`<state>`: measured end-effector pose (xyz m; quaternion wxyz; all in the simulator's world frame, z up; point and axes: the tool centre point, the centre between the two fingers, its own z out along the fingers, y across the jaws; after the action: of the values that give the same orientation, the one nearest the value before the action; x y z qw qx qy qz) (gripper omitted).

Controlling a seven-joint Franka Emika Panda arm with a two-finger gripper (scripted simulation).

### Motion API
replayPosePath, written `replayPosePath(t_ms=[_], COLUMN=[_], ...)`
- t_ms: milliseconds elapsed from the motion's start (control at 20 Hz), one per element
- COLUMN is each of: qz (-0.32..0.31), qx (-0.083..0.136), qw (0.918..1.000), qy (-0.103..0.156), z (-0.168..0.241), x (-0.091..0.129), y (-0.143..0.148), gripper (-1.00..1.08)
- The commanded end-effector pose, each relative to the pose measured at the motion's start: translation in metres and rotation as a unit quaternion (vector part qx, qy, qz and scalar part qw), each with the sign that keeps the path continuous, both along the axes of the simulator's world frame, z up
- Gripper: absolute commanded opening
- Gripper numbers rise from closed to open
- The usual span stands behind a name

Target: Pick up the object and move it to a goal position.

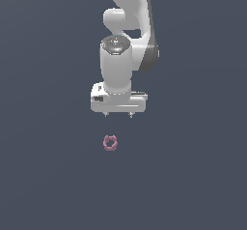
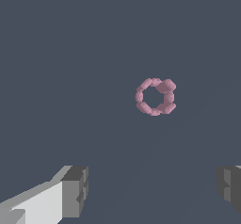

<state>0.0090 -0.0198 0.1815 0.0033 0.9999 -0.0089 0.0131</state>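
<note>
Where the flat dark grey-blue ground [image 1: 48, 176] spreads unbroken in every direction, the single object [image 1: 110, 142] lies by itself, a small dusty-pink ring of stubby rounded lobes with an open hole through its middle. In the wrist view the object [image 2: 156, 97] shows about eight or nine lobes, though the render is too coarse to count them surely. Nothing touches its outer edge; bare ground surrounds it on all sides, and no wall, rim or border shows in either view.

Above it in the exterior view hangs the one white gripper [image 1: 118, 114], pointing downward, with a clear gap of ground between its tips and the ring. The ring sits slightly toward the exterior view's left of the gripper's midline. Two fingers [image 2: 75, 190] show in the wrist view, set wide apart with nothing between them, and the span between them is much wider than the ring. Only the short tips show below the hand in the exterior view.

One arm [image 1: 130, 26] rises from the gripper out of the exterior view's upper edge.
</note>
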Motion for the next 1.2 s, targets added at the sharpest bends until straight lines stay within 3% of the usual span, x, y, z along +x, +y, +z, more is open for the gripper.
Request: replayPosePath(t_ms=[0, 500, 1150], qz=[0.0, -0.001, -0.054], qx=[0.0, 0.004, 0.007], qw=[1.0, 0.9997, 0.9985], qy=[0.0, -0.023, -0.012], z=[0.0, 0.023, -0.005], x=[0.0, 0.012, 0.028], y=[0.0, 0.019, 0.003], gripper=[1.0, 1.0, 1.0])
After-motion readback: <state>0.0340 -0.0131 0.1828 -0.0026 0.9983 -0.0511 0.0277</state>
